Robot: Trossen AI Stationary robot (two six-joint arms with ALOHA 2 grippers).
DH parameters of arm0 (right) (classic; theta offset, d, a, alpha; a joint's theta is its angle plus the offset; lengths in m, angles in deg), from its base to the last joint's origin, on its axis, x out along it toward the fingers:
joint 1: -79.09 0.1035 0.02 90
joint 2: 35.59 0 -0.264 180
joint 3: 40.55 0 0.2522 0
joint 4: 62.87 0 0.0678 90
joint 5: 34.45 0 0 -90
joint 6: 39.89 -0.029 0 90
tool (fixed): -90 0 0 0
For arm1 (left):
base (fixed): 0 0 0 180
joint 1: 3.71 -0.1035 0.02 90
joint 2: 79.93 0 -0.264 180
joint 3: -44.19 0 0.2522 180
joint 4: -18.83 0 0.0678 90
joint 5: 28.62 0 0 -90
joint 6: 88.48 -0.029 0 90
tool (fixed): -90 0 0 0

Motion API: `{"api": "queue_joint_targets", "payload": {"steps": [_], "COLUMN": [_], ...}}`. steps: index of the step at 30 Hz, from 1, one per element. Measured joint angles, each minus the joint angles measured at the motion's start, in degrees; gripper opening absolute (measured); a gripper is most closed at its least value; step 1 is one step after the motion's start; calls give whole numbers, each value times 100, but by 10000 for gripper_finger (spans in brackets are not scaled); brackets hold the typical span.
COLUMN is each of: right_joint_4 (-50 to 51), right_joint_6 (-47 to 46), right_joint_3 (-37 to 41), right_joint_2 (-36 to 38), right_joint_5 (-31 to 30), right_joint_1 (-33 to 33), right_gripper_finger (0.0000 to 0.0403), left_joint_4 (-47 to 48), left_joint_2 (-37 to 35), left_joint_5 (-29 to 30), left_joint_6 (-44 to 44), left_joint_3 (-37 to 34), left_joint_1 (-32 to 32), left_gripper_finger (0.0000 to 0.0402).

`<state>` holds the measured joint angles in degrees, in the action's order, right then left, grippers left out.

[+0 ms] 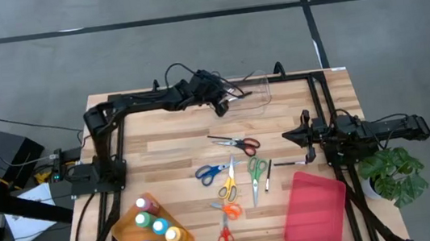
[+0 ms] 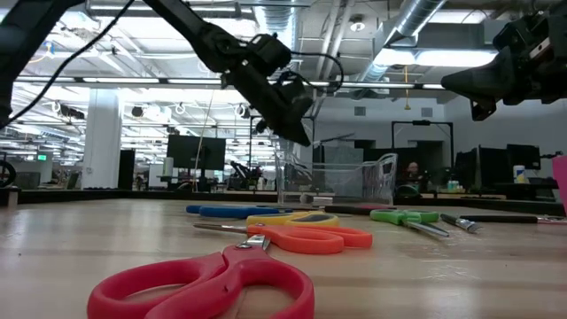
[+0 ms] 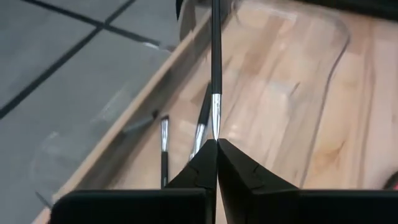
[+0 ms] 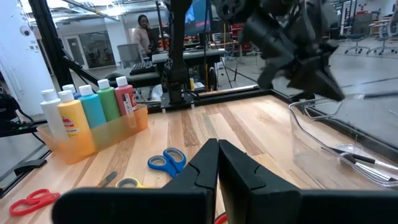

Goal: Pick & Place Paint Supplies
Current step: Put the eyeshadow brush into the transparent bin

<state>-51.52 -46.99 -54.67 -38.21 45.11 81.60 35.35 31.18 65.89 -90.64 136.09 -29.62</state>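
My left gripper (image 1: 222, 108) hangs over the table's far edge, shut on a thin dark brush (image 3: 216, 56). It sits above a clear container (image 1: 264, 90) in which two more brushes (image 3: 165, 146) lie. Several scissors (image 1: 234, 143) with coloured handles lie flat mid-table, and another brush (image 1: 268, 175) lies beside the green pair. The paint bottles (image 1: 154, 229) stand in an orange tray at the near left. My right gripper (image 1: 285, 136) waits shut at the table's right side, touching nothing. My left gripper pinches the brush between its two fingertips (image 3: 202, 163) at the end beside the silver ferrule (image 3: 216, 121). The fingers slant down toward the right, and the brush runs on in line with them. The handle (image 3: 216, 37) sticks out over the container, lifted clear.
A red tray (image 1: 314, 206) lies at the near right corner. Red scissors (image 2: 213, 283) and orange scissors (image 2: 306, 237) lie near the front edge. The black arm frames (image 1: 106, 161) stand at both sides. A potted plant (image 1: 396, 173) stands beyond the right edge.
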Motion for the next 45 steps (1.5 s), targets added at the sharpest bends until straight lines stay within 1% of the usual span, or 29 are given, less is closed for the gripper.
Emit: {"api": "queue_joint_targets", "payload": {"steps": [7,12,20,35,40,45], "right_joint_4": [0,0,0,1,1,0], "right_joint_6": [0,0,0,0,0,0], "right_joint_3": [0,1,0,2,2,2], "right_joint_2": [1,-1,1,-1,-1,-1], "right_joint_5": [-1,-1,-4,-4,-4,-4], "right_joint_1": [0,0,0,0,0,0], "right_gripper_finger": [8,8,8,8,8,8], "left_joint_4": [5,61,508,477,420,367], "left_joint_2": [283,293,278,278,285,289], "left_joint_5": [-22,-26,-28,-28,-26,-26], "left_joint_6": [33,106,114,96,92,91], "left_joint_3": [-5,-5,0,0,-5,-11], "left_joint_1": [0,0,0,0,0,0], "left_gripper_finger": [0,0,0,1,10,30]}}
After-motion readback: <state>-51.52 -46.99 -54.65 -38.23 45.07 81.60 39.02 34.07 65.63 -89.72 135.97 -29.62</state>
